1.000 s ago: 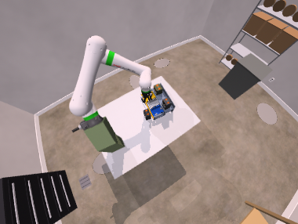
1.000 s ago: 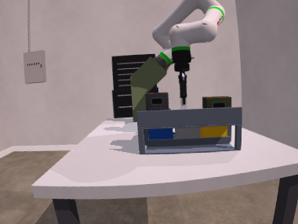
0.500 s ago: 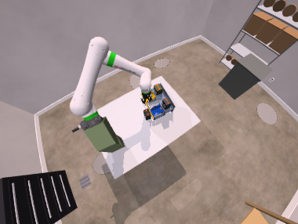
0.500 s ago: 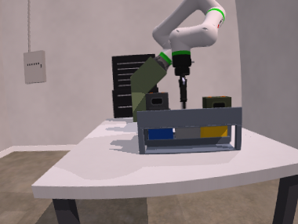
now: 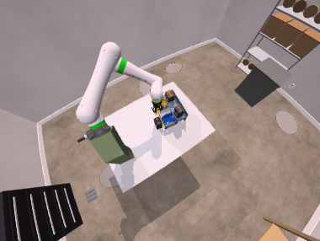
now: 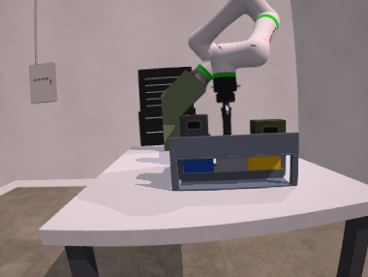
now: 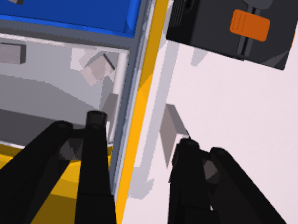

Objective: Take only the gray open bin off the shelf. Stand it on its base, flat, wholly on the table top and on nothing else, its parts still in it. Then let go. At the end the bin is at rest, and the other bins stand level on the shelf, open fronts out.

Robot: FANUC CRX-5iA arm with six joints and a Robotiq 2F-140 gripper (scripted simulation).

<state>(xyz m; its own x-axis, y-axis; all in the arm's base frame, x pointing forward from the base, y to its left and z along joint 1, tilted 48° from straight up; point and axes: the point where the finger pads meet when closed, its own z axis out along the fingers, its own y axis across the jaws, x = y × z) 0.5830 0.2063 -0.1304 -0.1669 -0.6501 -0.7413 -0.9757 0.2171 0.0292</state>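
The gray open bin [image 5: 164, 111] [image 6: 231, 165] [image 7: 45, 90] sits in the slate-colored shelf [image 5: 184, 112] [image 6: 233, 145] [image 7: 130, 90], right of center in the exterior view and at left in the wrist view. It has smooth, pale inner surfaces and a straight light rim. Inside are a pale angular piece [image 7: 97, 70] near one corner and a small gray block [image 7: 12, 53] at the left edge of the wrist view.

The blue bin [image 5: 169, 120] [image 6: 199, 165] [image 7: 65, 17] and yellow bin [image 5: 162, 102] [image 6: 263, 163] [image 7: 55, 197] flank it, above and below it in the wrist view. A flat, narrow yellow strip [image 7: 142, 102] runs along the shelf's edge.

The gripper [image 5: 158, 110] [image 6: 227, 133] [image 7: 139, 113] points down, its black fingers partly spread and pinching nothing. In the wrist view they appear on either side of the strip; I cannot tell whether they touch anything.

Farther out are a boxy dark-gray block [image 5: 179, 110] [image 6: 194, 125], an olive one [image 5: 169, 94] [image 6: 267, 126], and a black one [image 5: 157, 122] [image 7: 210, 30] with an orange tab at upper right of the wrist view. The smooth white table [image 5: 130, 131] [image 6: 218, 213] [image 7: 240, 125] carries the shelf.

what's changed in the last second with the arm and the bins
The black two-finger gripper has moved down toward the gray open bin. Nothing has been taken hold of or let go; the fingers stand apart. The gray bin, the blue open bin and the yellow open bin look unmoved.
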